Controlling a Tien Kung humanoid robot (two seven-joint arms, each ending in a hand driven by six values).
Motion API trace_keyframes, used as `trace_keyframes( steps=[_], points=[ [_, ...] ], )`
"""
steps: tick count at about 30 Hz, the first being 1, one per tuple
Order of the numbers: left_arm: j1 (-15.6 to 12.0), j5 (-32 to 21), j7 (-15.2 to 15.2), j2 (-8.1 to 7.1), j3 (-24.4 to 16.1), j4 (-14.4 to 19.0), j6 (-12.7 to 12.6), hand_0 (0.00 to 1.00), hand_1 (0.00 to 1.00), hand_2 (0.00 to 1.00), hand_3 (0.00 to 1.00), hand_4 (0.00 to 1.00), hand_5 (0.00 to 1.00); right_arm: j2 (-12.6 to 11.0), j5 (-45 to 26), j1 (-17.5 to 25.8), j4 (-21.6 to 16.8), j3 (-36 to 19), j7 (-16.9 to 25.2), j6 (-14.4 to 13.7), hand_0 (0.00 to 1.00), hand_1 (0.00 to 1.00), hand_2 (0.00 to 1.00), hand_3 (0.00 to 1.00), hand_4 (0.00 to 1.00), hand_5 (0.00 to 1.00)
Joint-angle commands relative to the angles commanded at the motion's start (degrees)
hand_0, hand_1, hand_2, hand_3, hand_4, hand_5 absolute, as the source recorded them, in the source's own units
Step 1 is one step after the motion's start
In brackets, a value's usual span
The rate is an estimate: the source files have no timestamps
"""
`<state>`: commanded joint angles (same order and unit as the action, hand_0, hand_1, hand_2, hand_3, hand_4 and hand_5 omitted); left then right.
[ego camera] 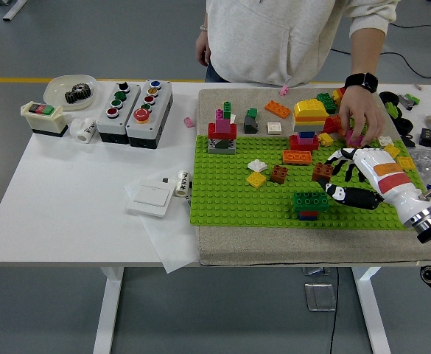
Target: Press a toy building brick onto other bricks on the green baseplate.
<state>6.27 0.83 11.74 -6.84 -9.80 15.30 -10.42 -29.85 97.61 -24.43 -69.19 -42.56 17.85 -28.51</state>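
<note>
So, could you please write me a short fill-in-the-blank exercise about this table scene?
1. The right hand holds a ____ brick.
2. The bricks stand on a ____ baseplate.
3. The dark gear lies in a ____ dish.
4. The person's hand picks among loose bricks at the baseplate's far ____ corner.

Missing words: brown; green; white; right

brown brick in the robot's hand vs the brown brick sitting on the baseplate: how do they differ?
The held brown brick is pinched in the right hand, right of centre on the green baseplate; the loose brown brick stands free, further left, beside a yellow brick. The held one is partly hidden by fingers; the loose one shows fully. Both are small, brown and studded.
</note>
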Motion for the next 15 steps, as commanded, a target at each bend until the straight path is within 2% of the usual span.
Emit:
trace_keyframes(
  steps=[15],
  points=[
    [0.04, 0.32, 0.19, 0.08, -0.18, 0.05, 0.03, 0.49, 0.598, 0.755, 0.787, 0.828, 0.832, 1.97, 2.3, 1.39, 3.93, 0.83, 4.73, -3.04, 0.217, 0.318, 0.427, 0.492, 0.611, 0.523]
  ],
)
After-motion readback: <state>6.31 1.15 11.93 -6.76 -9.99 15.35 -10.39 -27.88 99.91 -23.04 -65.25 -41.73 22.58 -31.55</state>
